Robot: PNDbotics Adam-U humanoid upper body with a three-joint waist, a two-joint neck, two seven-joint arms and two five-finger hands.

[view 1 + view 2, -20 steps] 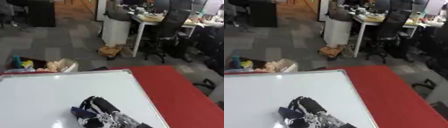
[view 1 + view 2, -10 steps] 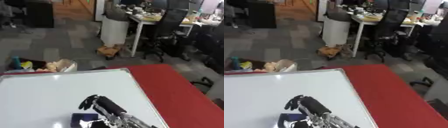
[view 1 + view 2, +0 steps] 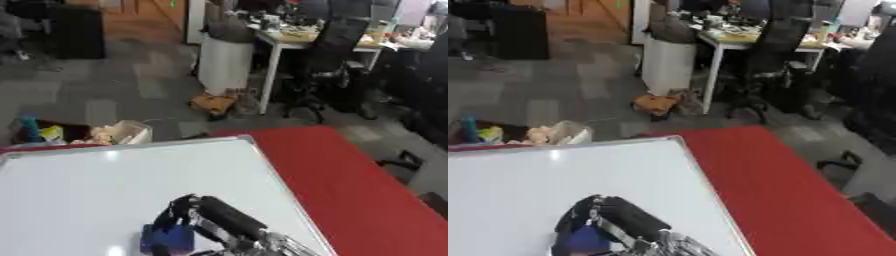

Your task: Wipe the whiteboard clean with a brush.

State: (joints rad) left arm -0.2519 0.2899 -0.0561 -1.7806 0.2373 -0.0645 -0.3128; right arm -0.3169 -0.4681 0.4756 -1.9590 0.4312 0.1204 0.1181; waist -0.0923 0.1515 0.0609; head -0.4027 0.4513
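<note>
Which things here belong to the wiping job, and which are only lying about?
Belong to the job:
whiteboard
blue brush
right robot hand, curled over the brush

Only lying about:
red table
white bin
office chair
box of clutter on the floor

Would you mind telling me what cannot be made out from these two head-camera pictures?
- The blue block-shaped brush: its wiping face is hidden under the right hand, whose fingers curl over it; both views.
- The flat white whiteboard: its near part is cut off by the bottom edge; any marks left there cannot be seen.
- The left hand: in neither view.
- Small colourful items in the floor box: too blurred to identify.
</note>
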